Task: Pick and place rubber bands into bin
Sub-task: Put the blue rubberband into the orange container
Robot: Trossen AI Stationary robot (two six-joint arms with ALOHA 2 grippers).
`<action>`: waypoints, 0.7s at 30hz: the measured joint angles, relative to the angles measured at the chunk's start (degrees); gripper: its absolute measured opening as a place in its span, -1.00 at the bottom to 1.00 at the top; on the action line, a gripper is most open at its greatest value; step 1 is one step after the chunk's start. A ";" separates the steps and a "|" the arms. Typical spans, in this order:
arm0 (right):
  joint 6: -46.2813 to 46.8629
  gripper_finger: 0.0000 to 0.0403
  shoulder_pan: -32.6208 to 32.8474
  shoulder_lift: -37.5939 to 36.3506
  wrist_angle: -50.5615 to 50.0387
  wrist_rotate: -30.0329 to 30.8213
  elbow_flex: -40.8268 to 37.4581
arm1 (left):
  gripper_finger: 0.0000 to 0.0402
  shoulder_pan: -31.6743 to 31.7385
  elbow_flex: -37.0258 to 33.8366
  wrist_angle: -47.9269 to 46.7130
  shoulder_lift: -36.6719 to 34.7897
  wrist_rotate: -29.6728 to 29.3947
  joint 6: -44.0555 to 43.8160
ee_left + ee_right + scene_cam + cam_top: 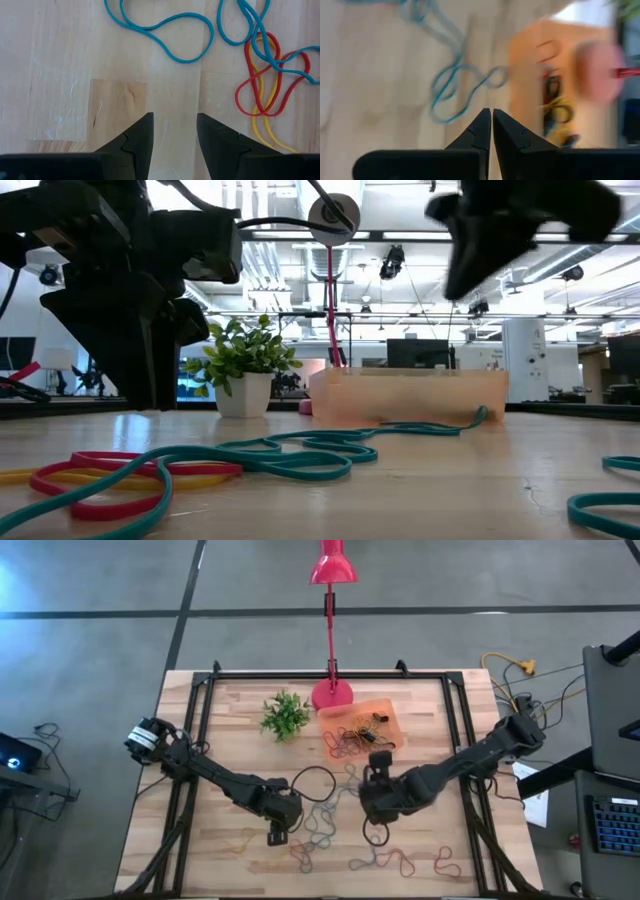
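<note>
Fingers of the left gripper (174, 137) stand apart with bare wood between the tips, nothing held; it hangs low over the near-centre of the table (200, 705). Right gripper (491, 131) has its fingers pressed together; no band shows between the tips. It sits just right of centre, between the loose bands and the bin (385, 710).

Step in hand, as I read it: a pick with the right arm, not yet made. The left arm is standing still.

Task objects:
- Blue rubber band (165, 31): thin floppy loop, lying flat just ahead of the left fingertips, not between them.
- Red rubber band (260, 82) and yellow rubber band (257, 125): overlapped with each other and crossed by a second blue loop, off to one side of the fingers.
- More bands strewn along the table's near edge, well apart from the bin; teal strands trail across the middle towards it.
- Bin: shallow translucent orange tray at the far side, beside the pink lamp base (332, 695), near the small green plant (285, 715). It already holds a heap of mixed bands.

Next move, by judgement: the right gripper must open and come down until one strand sits between the tips, then settle onto the wood before closing. The bands lie flat and are thin, so a pinch made too high would miss. The tangled cluster may come up as several at once.
</note>
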 joint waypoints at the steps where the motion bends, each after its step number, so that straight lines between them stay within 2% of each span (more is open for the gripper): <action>1: -0.46 -0.95 -0.02 0.00 -0.01 -1.77 -0.78 | -0.33 0.00 0.00 -0.01 0.00 0.00 0.01; 5: -3.93 -0.86 0.58 0.04 0.49 -7.93 -4.08 | -0.33 -0.02 0.00 0.07 0.03 0.00 0.00; 9: -7.32 -0.69 1.54 0.07 5.82 -10.06 -8.41 | -0.33 -0.04 0.00 0.99 0.07 -0.01 0.02; 11: -9.36 -0.59 2.19 0.07 9.09 -9.53 -10.91 | -0.33 -0.04 0.00 1.01 0.07 -0.20 0.24; 15: -10.66 -0.43 2.87 0.09 14.28 -4.79 -15.20 | -0.33 -0.04 -0.02 1.01 0.11 -0.50 0.47; 21: -12.78 -0.35 2.74 0.10 20.27 -2.36 -19.96 | -0.33 -0.04 -0.11 0.98 0.11 -0.58 0.51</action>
